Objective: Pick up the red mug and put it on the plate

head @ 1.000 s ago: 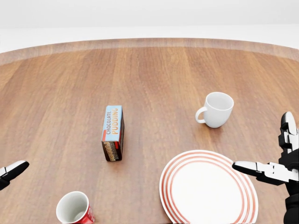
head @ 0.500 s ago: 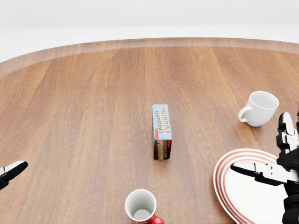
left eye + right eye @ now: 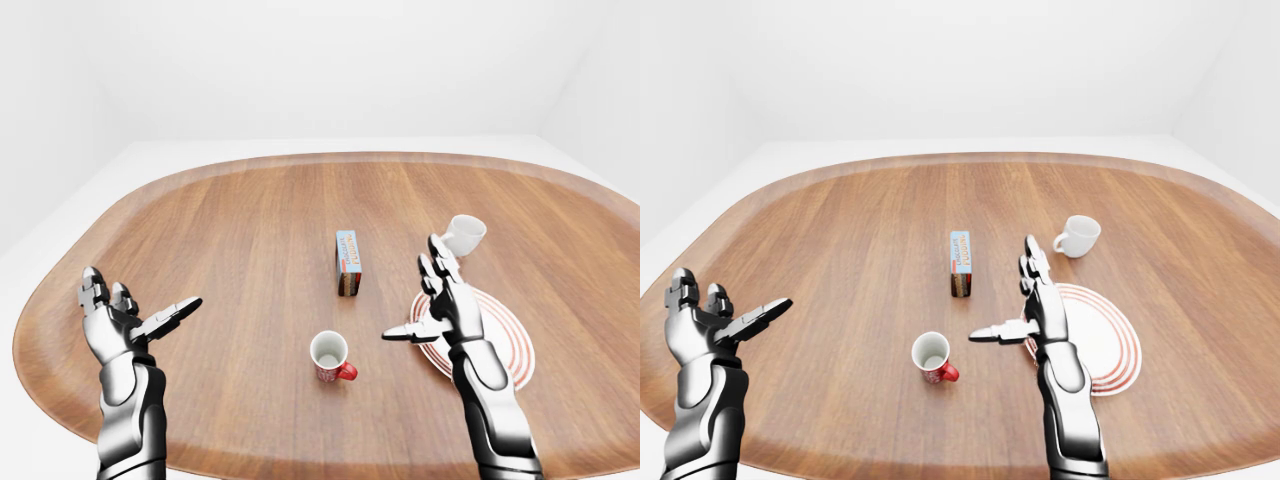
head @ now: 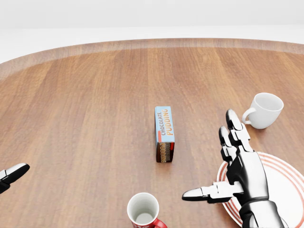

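Note:
The red mug (image 3: 330, 357) stands upright on the wooden table, white inside, its handle pointing to the lower right. The white plate (image 3: 1102, 348) with red rings lies to its right. My right hand (image 3: 425, 300) is open, fingers straight and thumb stretched left. It hovers over the plate's left edge, a hand's width right of the mug and apart from it. My left hand (image 3: 140, 300) is open at the left, far from the mug and holding nothing. In the head view only one left fingertip (image 4: 14, 173) shows.
A blue chocolate pudding box (image 4: 165, 134) stands on its long edge above the red mug. A white mug (image 4: 263, 110) sits above the plate at the right. The oval table's rim (image 3: 60, 270) curves round at the left.
The camera first swung left, sliding everything rightward in the head view. Since then the view has held still while my right hand moved left and up across the plate toward the red mug.

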